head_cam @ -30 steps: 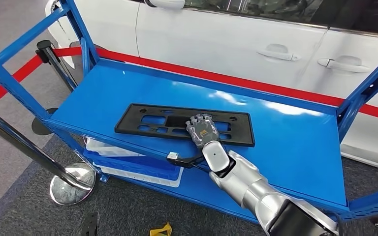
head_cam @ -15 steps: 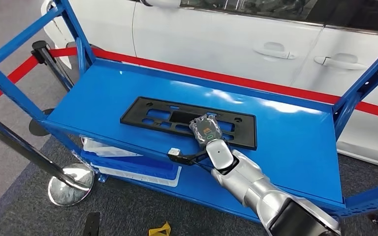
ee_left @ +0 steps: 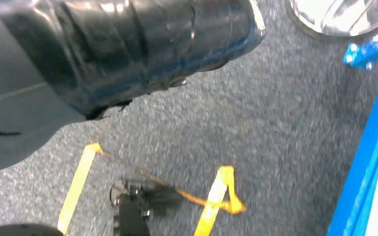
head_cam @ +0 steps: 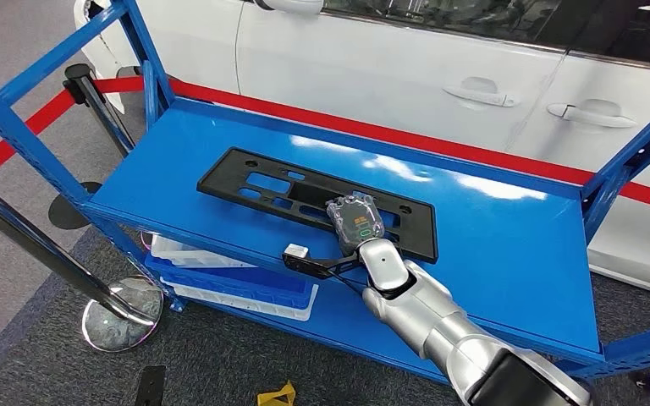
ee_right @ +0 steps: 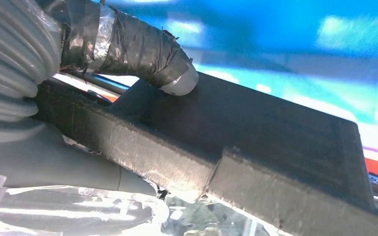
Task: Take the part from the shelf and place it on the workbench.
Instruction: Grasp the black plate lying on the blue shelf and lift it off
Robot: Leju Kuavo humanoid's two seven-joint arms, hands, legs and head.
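While clamped in the right hand [head_cam: 354, 222], flat black slotted plastic part [head_cam: 271, 188].

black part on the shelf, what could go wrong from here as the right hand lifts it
1. The right hand grips the long black part a little right of its middle, so most of it hangs out unsupported. It may tilt or twist in the grip.
2. The grip looks shallow: in the right wrist view a taped finger presses on top at the edge, so the part could slip out.
3. A free end could swing into the blue shelf post on the way out.
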